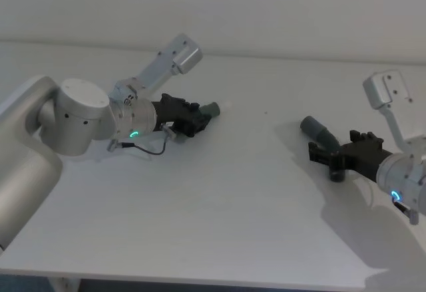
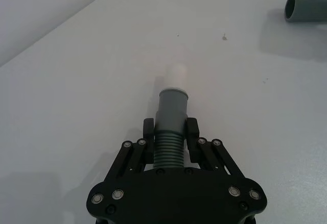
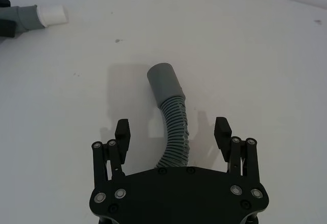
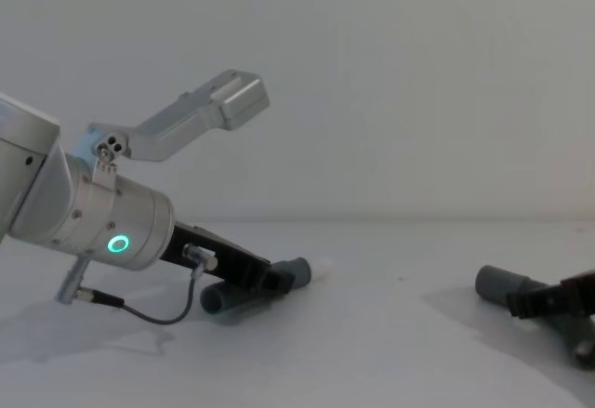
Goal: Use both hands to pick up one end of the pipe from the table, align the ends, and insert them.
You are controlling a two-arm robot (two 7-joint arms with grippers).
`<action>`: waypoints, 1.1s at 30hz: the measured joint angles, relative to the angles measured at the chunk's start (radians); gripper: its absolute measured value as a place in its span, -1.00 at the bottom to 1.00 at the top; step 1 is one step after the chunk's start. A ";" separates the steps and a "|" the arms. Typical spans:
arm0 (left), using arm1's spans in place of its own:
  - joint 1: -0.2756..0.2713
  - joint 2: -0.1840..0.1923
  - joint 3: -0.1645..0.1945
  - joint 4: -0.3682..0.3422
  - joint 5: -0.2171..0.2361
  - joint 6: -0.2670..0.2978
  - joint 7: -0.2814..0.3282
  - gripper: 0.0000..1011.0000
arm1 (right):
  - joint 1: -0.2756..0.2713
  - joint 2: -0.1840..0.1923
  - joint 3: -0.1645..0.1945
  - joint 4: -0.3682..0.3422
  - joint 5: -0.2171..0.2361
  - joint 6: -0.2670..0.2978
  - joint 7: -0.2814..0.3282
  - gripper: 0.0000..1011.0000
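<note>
- No text, label, brand, number or sign can be read on the left gripper (image 2: 170, 128), the right gripper (image 3: 172, 128), the left pipe piece (image 2: 172, 109), the right pipe piece (image 3: 164, 81) or the table (image 1: 233, 212).
</note>
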 joint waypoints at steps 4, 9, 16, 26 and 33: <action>0.000 0.000 0.000 0.000 0.000 0.000 0.000 -0.30 | 0.005 -0.005 0.000 0.006 -0.002 0.008 0.001 0.98; 0.000 0.000 0.000 0.000 0.000 0.000 0.000 -0.30 | 0.011 -0.011 0.000 0.012 -0.004 0.021 0.004 0.98; 0.000 0.000 0.000 0.000 0.000 0.000 0.000 -0.30 | 0.017 -0.018 0.000 0.019 -0.008 0.034 0.006 0.98; 0.000 0.000 0.000 0.000 0.000 0.000 0.000 -0.30 | 0.025 -0.027 0.000 0.028 -0.014 0.051 0.010 0.94; 0.000 0.000 0.000 0.000 0.000 0.000 0.000 -0.30 | 0.028 -0.030 -0.001 0.031 -0.016 0.057 0.014 0.66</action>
